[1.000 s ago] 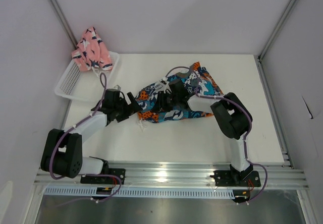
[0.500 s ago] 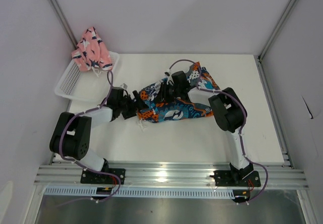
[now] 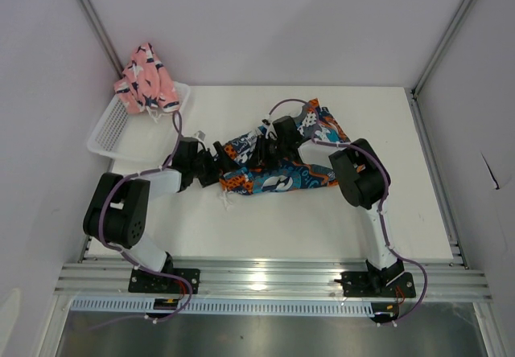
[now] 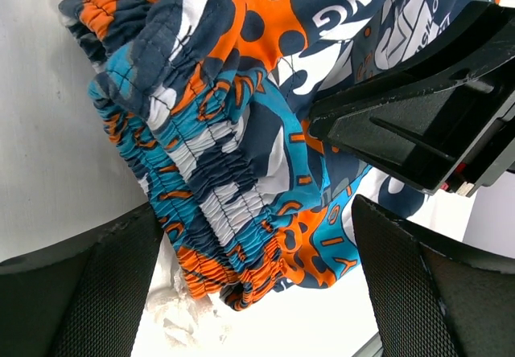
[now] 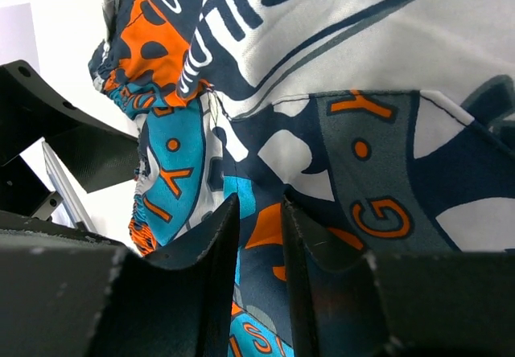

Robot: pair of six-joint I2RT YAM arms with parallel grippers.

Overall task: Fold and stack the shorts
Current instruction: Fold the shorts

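Well, the biggest thing here is the table, a flat, smooth white top walled in by pale panels.

Spread across its middle is the printed pair of shorts, soft thin fabric rumpled into a long, uneven heap that runs from the left gripper toward the far right. Up close the print is crowded: teal, orange, navy, grey and white patches, dots, round logos and block lettering. The elastic waistband is gathered into tight ribbed puckers, and its stitched edge lies on the table.

At the far left corner sits a white plastic mesh basket, shallow and rectangular, hanging partly past the table's edge. The pink pair of shorts, with navy-and-white shapes, is bunched in a mound on its far end, well apart from the printed pair.

The left gripper lies low at the waistband end with its jaws spread wide; the puckered band sits between its textured black fingers, ungripped.

The right gripper is over the middle of the printed shorts, its fingers drawn close together but not yet closed on a fold of the cloth.
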